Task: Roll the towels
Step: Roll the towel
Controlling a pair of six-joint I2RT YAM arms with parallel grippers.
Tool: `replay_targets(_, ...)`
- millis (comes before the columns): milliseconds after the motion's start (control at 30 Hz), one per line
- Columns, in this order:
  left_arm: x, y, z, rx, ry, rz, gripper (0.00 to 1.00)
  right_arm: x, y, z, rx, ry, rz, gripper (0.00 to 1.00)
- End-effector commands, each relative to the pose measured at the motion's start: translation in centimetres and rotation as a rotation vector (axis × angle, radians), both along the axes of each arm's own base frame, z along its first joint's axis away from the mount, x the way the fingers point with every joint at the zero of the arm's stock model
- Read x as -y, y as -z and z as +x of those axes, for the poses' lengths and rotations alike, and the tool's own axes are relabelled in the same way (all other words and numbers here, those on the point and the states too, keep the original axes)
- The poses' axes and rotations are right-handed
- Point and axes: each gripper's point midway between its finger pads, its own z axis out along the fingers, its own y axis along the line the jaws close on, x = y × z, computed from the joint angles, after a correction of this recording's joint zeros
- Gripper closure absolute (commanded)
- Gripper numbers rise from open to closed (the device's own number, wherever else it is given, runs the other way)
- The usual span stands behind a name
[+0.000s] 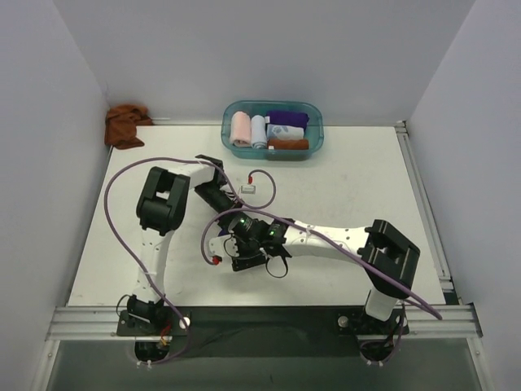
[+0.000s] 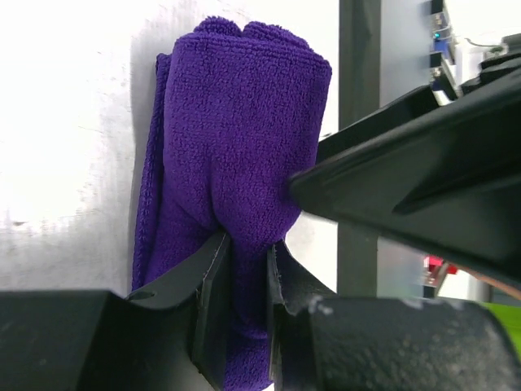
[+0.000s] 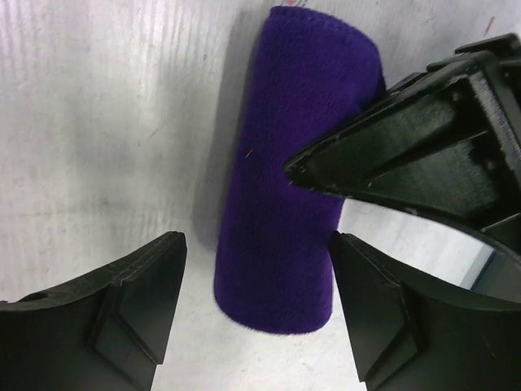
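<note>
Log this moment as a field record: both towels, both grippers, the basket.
purple towel: rolled up, lying on the table
left gripper: shut on one end of the purple towel
right gripper: open, one finger on each side of the roll
rust-brown towel: crumpled, not rolled, far left corner
basket: blue, at the far edge, holds rolled cloths

1. From above we see bright, even, diffuse light; the arms (image 1: 326, 238) cast only faint, soft shadows on the white table (image 1: 366, 179).
2. At the left wrist, we find the table blown out to glare at the upper left, while the purple towel (image 2: 244, 130) keeps crisp terry texture.
3. At the right wrist, the towel throws a soft shadow leftward.
</note>
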Motion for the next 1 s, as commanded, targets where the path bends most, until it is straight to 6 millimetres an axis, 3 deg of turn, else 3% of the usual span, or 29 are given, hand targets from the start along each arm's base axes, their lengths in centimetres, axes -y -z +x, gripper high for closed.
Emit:
replay_targets(0,-3.9,4.7,-2.8,-0.043,0.181,0.161,1.0,-0.7,-0.1,1.4,0.058,-0.005,0.022,0.27)
replay_targets(467,-4.1,4.6,-3.3,-0.104,0.2,0.149,1.0,2.1,5.2,0.4,0.036,-0.062,-0.018,0.3)
replay_targets(567,-4.1,4.6,-3.2,-0.109,0.196,0.148,1.0,2.3,6.3,0.2,0.019,-0.066,-0.026,0.4)
replay_targets(667,-4.0,4.3,-2.8,-0.109,0.16,0.129,0.9,2.7,7.3,0.3,-0.024,-0.04,-0.023,0.68)
replay_targets(733,-4.2,3.6,-2.1,-0.092,0.117,0.107,0.82,3.3,7.5,0.4,-0.066,-0.01,-0.024,0.8)
replay_targets(800,-4.2,3.0,-1.1,-0.043,0.08,0.093,0.73,3.7,7.4,-0.2,-0.136,0.02,-0.017,0.97)
replay_targets(967,-5.1,0.6,2.0,0.031,-0.039,0.04,0.63,4.8,7.2,-1.1,-0.268,0.109,-0.027,1.0)
